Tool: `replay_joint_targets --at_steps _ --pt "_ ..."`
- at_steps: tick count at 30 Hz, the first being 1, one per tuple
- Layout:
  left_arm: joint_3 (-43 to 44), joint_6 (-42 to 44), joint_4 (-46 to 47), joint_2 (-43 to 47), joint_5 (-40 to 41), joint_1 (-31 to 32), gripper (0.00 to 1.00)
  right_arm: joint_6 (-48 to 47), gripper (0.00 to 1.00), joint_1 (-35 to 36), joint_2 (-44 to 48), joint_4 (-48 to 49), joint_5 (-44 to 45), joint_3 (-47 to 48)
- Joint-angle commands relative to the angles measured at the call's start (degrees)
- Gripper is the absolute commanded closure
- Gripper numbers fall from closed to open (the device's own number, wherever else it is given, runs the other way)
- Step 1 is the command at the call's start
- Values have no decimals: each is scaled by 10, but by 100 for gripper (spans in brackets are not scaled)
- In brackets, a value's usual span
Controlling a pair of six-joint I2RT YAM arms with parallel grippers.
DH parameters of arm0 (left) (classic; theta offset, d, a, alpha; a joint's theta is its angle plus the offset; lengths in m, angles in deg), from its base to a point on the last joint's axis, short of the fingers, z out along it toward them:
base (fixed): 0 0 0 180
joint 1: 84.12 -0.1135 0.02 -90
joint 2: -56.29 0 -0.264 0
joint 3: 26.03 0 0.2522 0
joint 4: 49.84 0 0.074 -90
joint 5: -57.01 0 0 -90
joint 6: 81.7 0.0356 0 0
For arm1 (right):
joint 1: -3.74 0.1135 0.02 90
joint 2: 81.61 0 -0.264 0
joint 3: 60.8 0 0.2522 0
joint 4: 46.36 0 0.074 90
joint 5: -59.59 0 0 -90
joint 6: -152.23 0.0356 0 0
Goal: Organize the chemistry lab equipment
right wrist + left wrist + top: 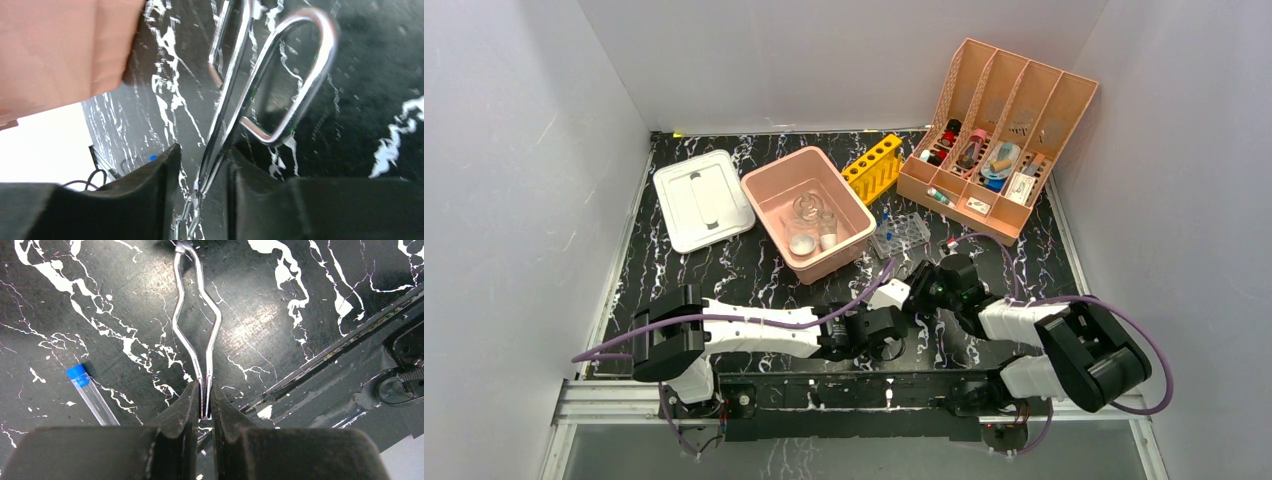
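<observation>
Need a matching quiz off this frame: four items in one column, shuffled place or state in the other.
Items:
1. thin metal wire tongs
2. large pink plastic tub
3. flat white rectangular lid
4. yellow test-tube rack

Places/states:
A. holds clear glassware
B. between tub and peach file organizer
C. pinched by left gripper
D. left of tub, top view

Pairs: 1-C, 2-A, 3-D, 4-B

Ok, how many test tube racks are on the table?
2: a yellow rack between the pink tub and the peach organizer; a clear rack in front of it.
</observation>
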Motion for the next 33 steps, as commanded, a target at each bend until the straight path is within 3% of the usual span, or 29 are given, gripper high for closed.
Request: replay_joint_targets --at_steps 1,5,11,13,16,17,21,24,28,33 --pt "24 3 7 7 7 -1 100 -5 62 8 -8 -17 22 8" --pt "21 3 12 10 12 -1 100 -11 83 8 -2 -31 29 12" --pt "13 -5 10 21 27 -1 96 -23 100 9 28 -52 29 17" --pt "12 -14 2 27 44 -1 81 -38 100 9 44 -75 31 26" --pt "15 -20 -15 51 75 -2 34 -68 100 9 80 -123 34 42" --pt "23 -13 -32 61 86 -3 23 -81 100 9 92 -140 33 63" --pt "84 25 -128 117 156 -4 2 -145 100 9 135 -212 19 106" --pt "104 60 -137 186 143 -21 2 -189 100 9 161 -214 -25 123" --pt "60 65 -54 284 -40 -139 4 -216 100 9 190 -152 -139 118" --pt "-24 26 66 365 -214 -237 8 -157 100 8 233 6 -261 83"
